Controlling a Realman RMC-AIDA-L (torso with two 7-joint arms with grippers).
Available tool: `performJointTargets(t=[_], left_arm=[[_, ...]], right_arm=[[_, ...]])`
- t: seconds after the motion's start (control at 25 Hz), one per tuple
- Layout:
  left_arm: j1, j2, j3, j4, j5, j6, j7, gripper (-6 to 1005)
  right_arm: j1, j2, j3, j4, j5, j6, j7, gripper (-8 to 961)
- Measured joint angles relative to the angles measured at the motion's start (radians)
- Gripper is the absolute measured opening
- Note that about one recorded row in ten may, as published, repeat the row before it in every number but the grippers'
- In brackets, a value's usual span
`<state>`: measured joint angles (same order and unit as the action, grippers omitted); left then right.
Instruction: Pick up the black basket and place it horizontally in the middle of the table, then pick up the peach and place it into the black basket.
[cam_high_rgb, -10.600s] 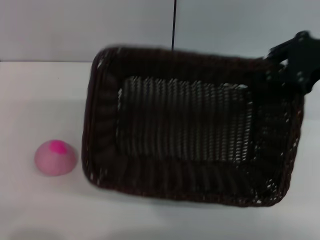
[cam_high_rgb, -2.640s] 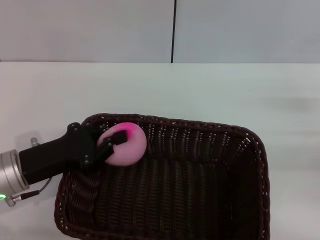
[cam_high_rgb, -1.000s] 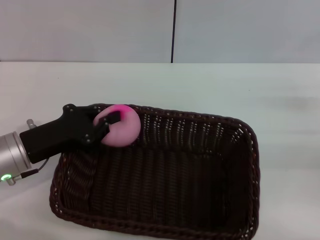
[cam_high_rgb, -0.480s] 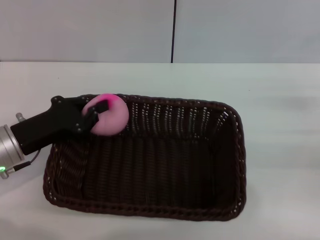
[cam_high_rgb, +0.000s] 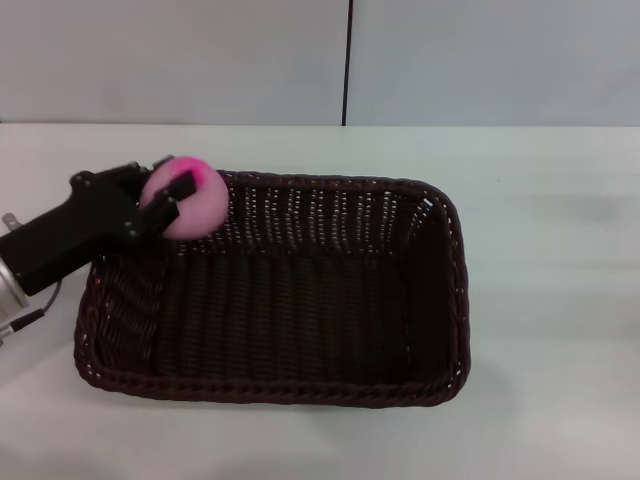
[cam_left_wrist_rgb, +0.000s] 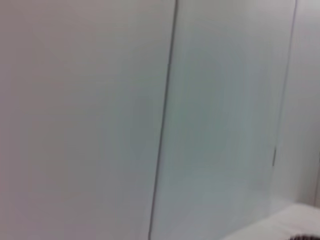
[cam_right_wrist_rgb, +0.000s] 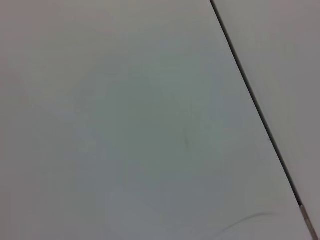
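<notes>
The black basket (cam_high_rgb: 270, 290) lies flat and lengthwise across the white table (cam_high_rgb: 560, 250) in the head view, its opening up and its inside holding nothing. My left gripper (cam_high_rgb: 178, 198) comes in from the left and is shut on the pale pink peach (cam_high_rgb: 187, 209), which has a magenta blotch on top. It holds the peach above the basket's far left corner, over the rim. My right gripper is out of view. The right wrist view shows only a plain wall; the left also shows a bit of the table and the basket's rim.
A grey wall with a dark vertical seam (cam_high_rgb: 347, 60) stands behind the table. White tabletop runs right of the basket and behind it.
The basket has moved and now sits further left in the picture. My left gripper has lifted the peach from the table to the basket's far left corner.
</notes>
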<state>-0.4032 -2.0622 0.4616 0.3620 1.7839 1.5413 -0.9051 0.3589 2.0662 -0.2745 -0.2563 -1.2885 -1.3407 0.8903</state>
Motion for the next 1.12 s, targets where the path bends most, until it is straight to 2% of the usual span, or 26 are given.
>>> performJointTargets(t=[0.36,0.64,0.8,0.92,1.0,1.12], left_arm=[[0.027,0.003,0.000,0.004,-0.032,0.102,0.000,329],[0.042,0.004,-0.002,0.013,-0.059,0.135,-0.006,581],[0.074,0.004,-0.031,0.006,-0.156,0.173,0.002,772],[0.088,0.002,-0.053,-0.007,-0.202,0.180,0.014,813],[0.118,0.000,-0.129,-0.081,-0.307,0.184,0.068,813],[0.132,0.000,-0.175,-0.125,-0.349,0.185,0.098,813]], right_arm=[[-0.002,0.000,0.000,0.000,0.000,0.000,-0.001,556],[-0.001,0.000,0.000,0.001,0.000,0.000,-0.001,557],[-0.002,0.000,0.000,0.007,0.000,-0.001,-0.001,557],[-0.003,0.000,0.000,0.010,0.000,-0.003,0.000,557],[-0.003,0.001,0.000,0.010,0.000,-0.005,0.000,557],[-0.004,0.004,0.007,0.010,0.004,-0.006,0.000,557]])
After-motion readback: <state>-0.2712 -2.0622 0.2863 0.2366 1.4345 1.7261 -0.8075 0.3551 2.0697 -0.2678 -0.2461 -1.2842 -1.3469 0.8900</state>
